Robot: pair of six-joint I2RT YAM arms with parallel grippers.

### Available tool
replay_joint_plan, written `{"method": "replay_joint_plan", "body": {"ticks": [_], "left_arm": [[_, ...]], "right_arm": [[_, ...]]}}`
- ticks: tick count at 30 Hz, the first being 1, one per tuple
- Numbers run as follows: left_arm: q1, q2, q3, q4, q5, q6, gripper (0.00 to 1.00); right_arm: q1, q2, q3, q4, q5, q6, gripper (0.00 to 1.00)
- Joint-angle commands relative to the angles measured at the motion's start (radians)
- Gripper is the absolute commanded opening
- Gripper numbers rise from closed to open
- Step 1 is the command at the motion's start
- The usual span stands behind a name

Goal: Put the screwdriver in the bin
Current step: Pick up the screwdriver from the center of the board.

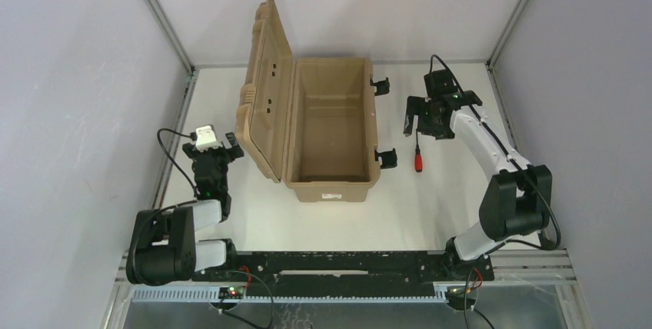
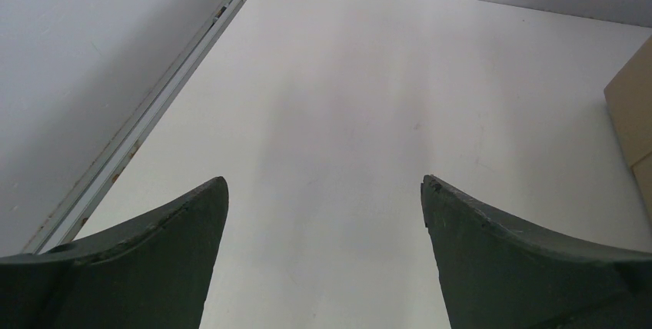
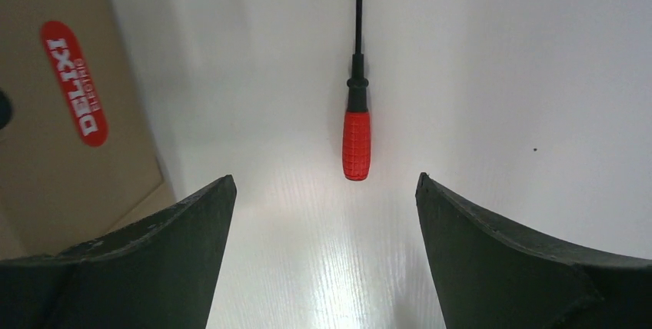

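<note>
Top view: 1 bin (image 1: 330, 189), lid (image 1: 265, 91) up. 1 screwdriver (image 1: 419, 161) lies on table (image 1: 430, 214) at bin's 3 o'clock, near latches (image 1: 384, 158), not touching. R gripper (image 1: 416, 116) hangs at screwdriver's 12; L gripper (image 1: 214, 152) sits at bin's 9.

L wrist: fingers (image 2: 154, 252) wide apart, nothing btwn.

R wrist: fingers (image 3: 154, 252) wide, empty; red handle ahead at 12, untouched.

Step, prob.: approach for pick. Next needs: drop, straddle handle, close.

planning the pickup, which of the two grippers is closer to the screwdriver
The right gripper: it is open, with the screwdriver lying just ahead of it. The left gripper sits on the other side of the bin.
</note>
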Motion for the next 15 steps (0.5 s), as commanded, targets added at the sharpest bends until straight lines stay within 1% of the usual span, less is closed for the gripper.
{"method": "replay_joint_plan", "body": {"ticks": [1, 11, 15], "left_arm": [[0.002, -0.004, 0.004, 0.029, -0.002, 0.014, 1.00], [0.002, -0.004, 0.005, 0.029, -0.002, 0.014, 1.00], [0.002, -0.004, 0.005, 0.029, -0.001, 0.014, 1.00]], "right_arm": [[-0.009, 0.056, 0.011, -0.004, 0.019, 0.027, 0.94], [-0.021, 0.194, -0.035, 0.050, 0.011, 0.031, 0.87], [-0.026, 0.236, -0.052, 0.073, 0.008, 0.033, 0.82]]}}
